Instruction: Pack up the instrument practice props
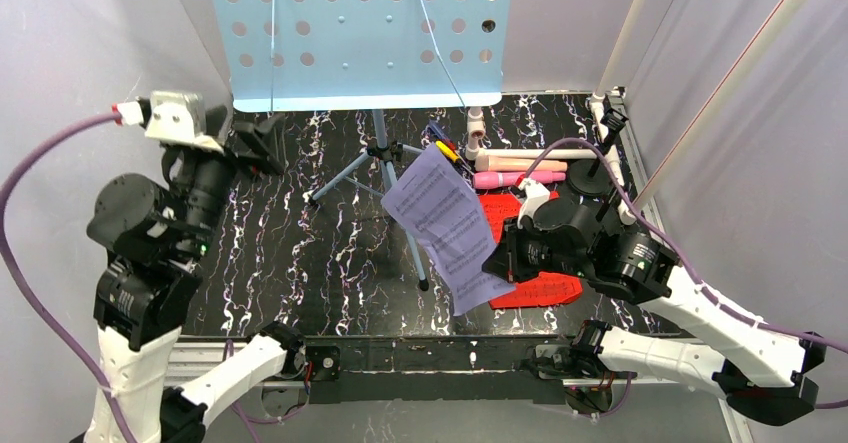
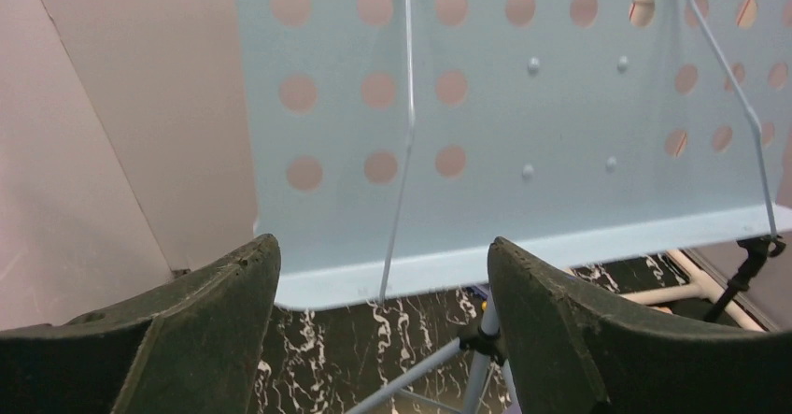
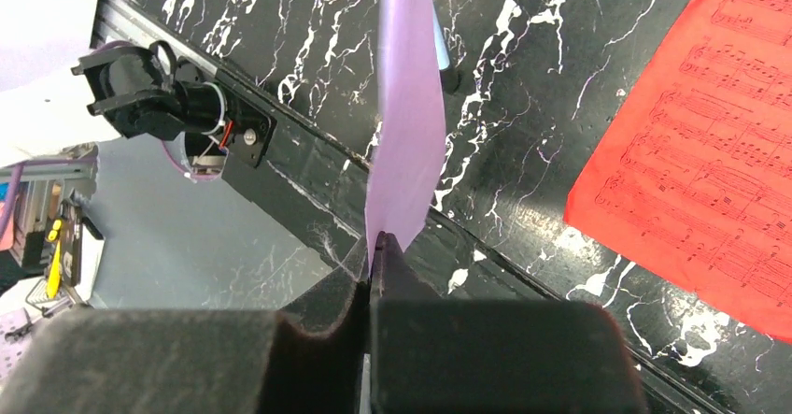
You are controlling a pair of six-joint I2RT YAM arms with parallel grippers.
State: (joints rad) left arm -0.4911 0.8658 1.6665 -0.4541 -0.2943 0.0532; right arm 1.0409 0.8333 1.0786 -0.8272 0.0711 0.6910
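The pale-blue perforated music rack (image 1: 360, 33) stands at the back on tripod legs (image 1: 385, 178); it fills the left wrist view (image 2: 523, 106). My right gripper (image 1: 505, 263) is shut on the edge of a lavender sheet-music page (image 1: 445, 223), held in the air above the table; the page shows edge-on in the right wrist view (image 3: 406, 115). A red sheet-music page (image 1: 535, 248) lies flat on the table (image 3: 710, 152). A pink toy microphone (image 1: 518, 179) and a beige one (image 1: 520, 163) lie behind it. My left gripper (image 2: 383, 330) is open and empty, facing the rack.
A white PVC pipe frame (image 1: 610, 143) stands at the right rear, with a black holder (image 1: 600, 178) beside it. Pale walls close in the left, back and right. A black rail (image 1: 430, 353) runs along the table's near edge.
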